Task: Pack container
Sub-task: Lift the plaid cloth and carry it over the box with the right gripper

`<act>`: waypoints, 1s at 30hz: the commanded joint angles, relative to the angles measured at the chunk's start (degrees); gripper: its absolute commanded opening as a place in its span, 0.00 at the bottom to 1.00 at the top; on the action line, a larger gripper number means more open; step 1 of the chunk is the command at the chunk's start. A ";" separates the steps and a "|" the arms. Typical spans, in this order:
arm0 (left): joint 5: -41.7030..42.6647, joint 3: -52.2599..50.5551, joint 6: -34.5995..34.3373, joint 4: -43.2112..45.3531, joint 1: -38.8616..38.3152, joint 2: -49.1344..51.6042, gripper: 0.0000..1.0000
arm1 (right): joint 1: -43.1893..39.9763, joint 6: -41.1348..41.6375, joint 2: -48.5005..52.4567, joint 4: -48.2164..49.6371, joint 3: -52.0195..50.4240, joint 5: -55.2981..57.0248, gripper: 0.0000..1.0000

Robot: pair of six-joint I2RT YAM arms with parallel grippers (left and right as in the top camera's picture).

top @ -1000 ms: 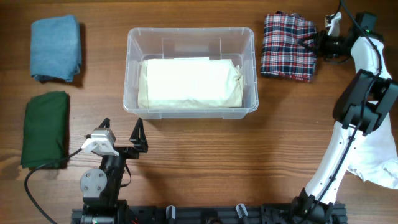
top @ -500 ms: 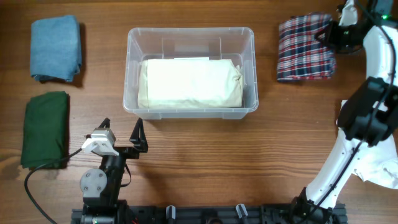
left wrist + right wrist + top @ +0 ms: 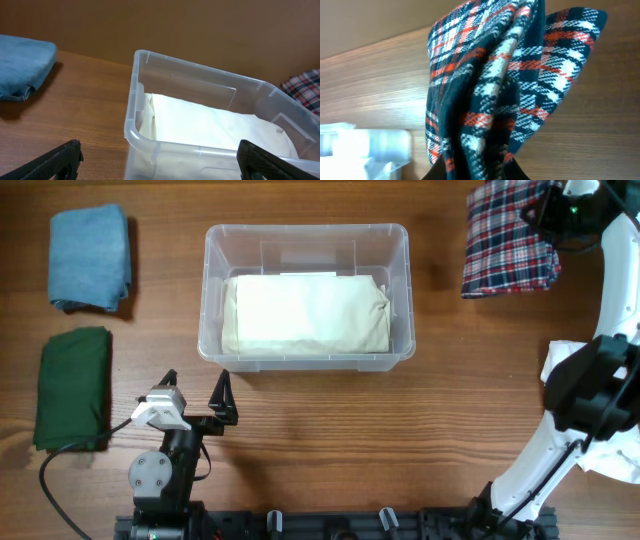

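The clear plastic container point(image 3: 307, 240) sits at the table's middle with a folded cream cloth point(image 3: 305, 313) inside; it also shows in the left wrist view point(image 3: 200, 150). My right gripper point(image 3: 545, 210) is shut on a folded red, white and navy plaid cloth point(image 3: 510, 240) and holds it lifted at the far right; in the right wrist view the plaid cloth point(image 3: 490, 90) hangs folded from the jaws. My left gripper point(image 3: 195, 395) is open and empty, just in front of the container's near wall.
A folded blue cloth point(image 3: 90, 257) lies at the far left, also in the left wrist view point(image 3: 22, 67). A folded dark green cloth point(image 3: 73, 385) lies at the near left. A white cloth point(image 3: 610, 440) lies by the right arm's base.
My right gripper has lifted the plaid cloth off the table and carried it right and away from the container. The left arm has not moved.
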 commanded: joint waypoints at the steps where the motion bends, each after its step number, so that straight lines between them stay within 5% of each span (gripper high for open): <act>1: 0.26 -0.35 0.33 -0.07 0.44 -0.37 1.00 | 2.58 3.52 -8.31 0.37 0.39 -0.83 0.04; 13: 0.26 -0.35 0.33 -0.07 0.44 -0.37 1.00 | 8.39 12.66 -20.26 0.22 0.39 -7.89 0.04; 30: 0.26 -0.35 0.31 -0.07 0.44 -0.37 1.00 | 34.36 37.11 -17.14 11.76 0.15 -3.87 0.04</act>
